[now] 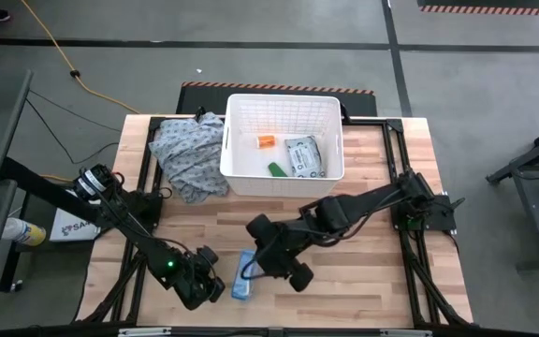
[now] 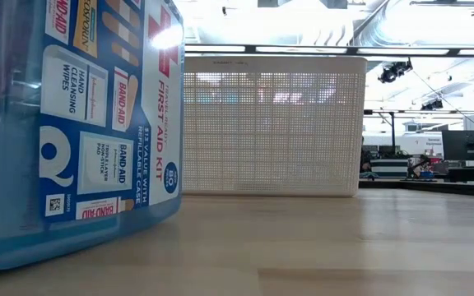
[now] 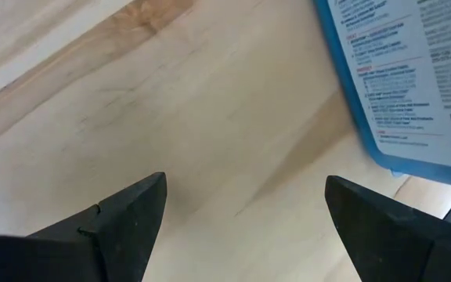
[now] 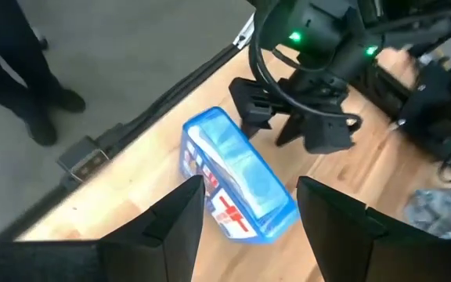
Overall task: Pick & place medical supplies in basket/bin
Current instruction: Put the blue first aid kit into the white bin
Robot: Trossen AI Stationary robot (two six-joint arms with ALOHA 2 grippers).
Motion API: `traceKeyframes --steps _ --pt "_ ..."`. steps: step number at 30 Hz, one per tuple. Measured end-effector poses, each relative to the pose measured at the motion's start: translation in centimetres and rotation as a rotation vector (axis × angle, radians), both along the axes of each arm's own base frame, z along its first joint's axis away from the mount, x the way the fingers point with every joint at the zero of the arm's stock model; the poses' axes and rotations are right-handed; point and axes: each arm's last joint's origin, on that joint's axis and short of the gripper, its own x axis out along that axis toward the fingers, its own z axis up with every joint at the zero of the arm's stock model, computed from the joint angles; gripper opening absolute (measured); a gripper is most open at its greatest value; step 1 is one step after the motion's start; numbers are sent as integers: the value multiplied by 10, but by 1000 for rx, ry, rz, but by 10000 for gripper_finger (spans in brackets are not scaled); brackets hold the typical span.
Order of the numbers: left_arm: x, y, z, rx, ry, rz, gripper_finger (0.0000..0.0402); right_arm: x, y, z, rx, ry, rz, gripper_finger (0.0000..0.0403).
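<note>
The blue first-aid box (image 1: 243, 274) stands on one long narrow side near the table's near edge. In the low view its label (image 2: 97, 115) fills the left. My left gripper (image 1: 211, 281) is open just left of the box, low over the wood, with the box's back label (image 3: 413, 70) ahead of its fingers (image 3: 245, 196). My right gripper (image 1: 264, 266) is part open, high over the box. The white basket (image 1: 330, 117) holds an orange item (image 1: 266, 141), a green item (image 1: 276, 168) and a grey-white packet (image 1: 304, 156). My right gripper comes slanting down from the table's right with both fingers well above the box. Neither finger touches the box. The box stands on the table.
A grey-blue patterned cloth heap (image 1: 190, 154) lies left of the basket. Bare wood (image 1: 372, 243) stretches between the basket and the near edge. In the right wrist view a person's legs (image 4: 22, 70) stand on the floor beyond the table's edge.
</note>
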Motion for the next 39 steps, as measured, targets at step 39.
traceKeyframes --steps 39 --pt "-7 -11 0 -208 98 119 381 10 -15 -5 -408 -121 224 197"
